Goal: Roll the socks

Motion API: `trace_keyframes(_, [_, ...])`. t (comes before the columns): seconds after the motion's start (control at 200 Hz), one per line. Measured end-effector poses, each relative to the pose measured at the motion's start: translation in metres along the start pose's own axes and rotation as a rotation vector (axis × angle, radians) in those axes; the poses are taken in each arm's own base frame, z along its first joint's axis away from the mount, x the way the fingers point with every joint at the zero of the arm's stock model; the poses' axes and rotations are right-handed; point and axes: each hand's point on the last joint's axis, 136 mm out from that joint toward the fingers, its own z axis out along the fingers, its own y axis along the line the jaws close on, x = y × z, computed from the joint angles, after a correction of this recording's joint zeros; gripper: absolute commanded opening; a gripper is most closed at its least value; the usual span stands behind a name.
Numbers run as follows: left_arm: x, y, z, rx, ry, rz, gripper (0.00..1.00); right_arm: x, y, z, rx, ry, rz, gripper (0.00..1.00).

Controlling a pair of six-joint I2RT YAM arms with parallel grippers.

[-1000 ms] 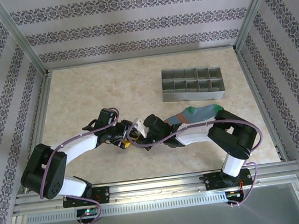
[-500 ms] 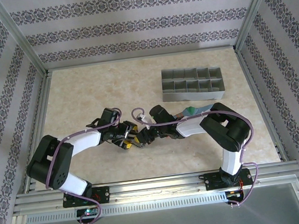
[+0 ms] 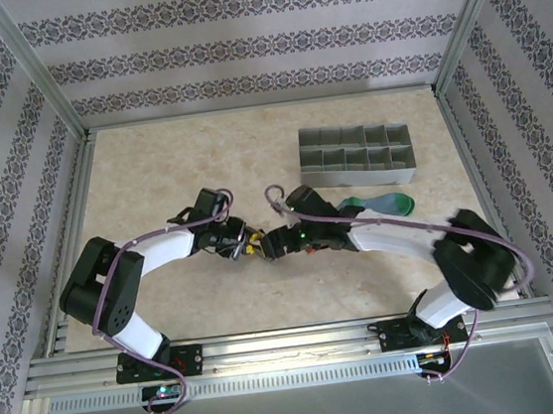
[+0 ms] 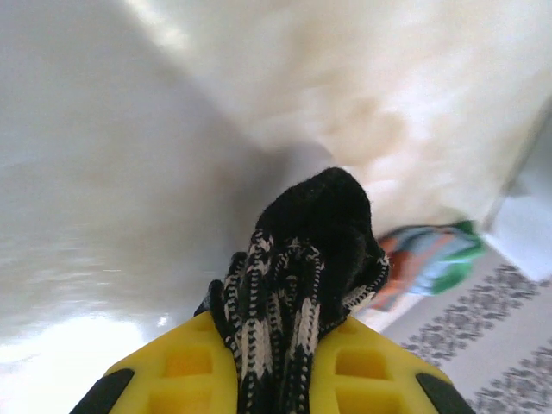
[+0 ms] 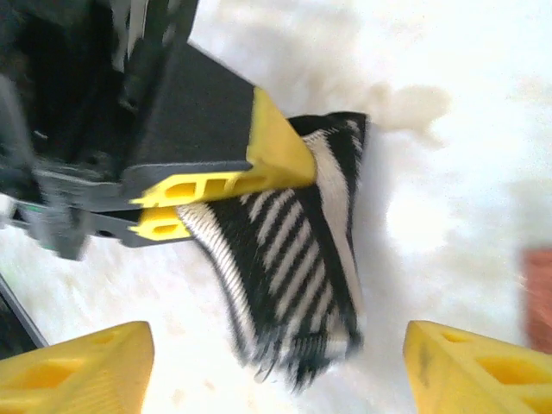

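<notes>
Two socks are in play. The black striped sock (image 4: 293, 285), bunched into a loose fold, is clamped in the left hand (image 4: 276, 362), well to the near left of the grey tray (image 3: 356, 155), likely to keep the fold from springing open. The right hand (image 5: 280, 366) straddles it, fingers apart and not touching. The teal sock (image 3: 376, 204) lies flat on the desk (image 3: 154, 181) just in front of the tray.

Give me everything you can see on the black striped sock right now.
The black striped sock is soft knit, black with thin white stripes, bunched into a folded wad. The left gripper pinches one end; the other end lies free between the right gripper's open fingers, untouched by them.
</notes>
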Motion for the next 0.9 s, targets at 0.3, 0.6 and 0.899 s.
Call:
trace_keyframes(0.3, [-0.013,-0.114,-0.039,0.250,-0.030,0.002,0.00,-0.093,0.012,-0.103,-0.088,-0.333,0.591,0.90])
trace_keyframes(0.6, [-0.015,-0.131,-0.031,0.270,0.008,-0.071,0.00,-0.091,0.010,-0.052,-0.147,-0.208,0.973,0.90])
trace_keyframes(0.899, [-0.011,-0.133,-0.033,0.273,0.027,-0.079,0.00,-0.107,0.002,-0.038,-0.207,-0.220,1.040,0.74])
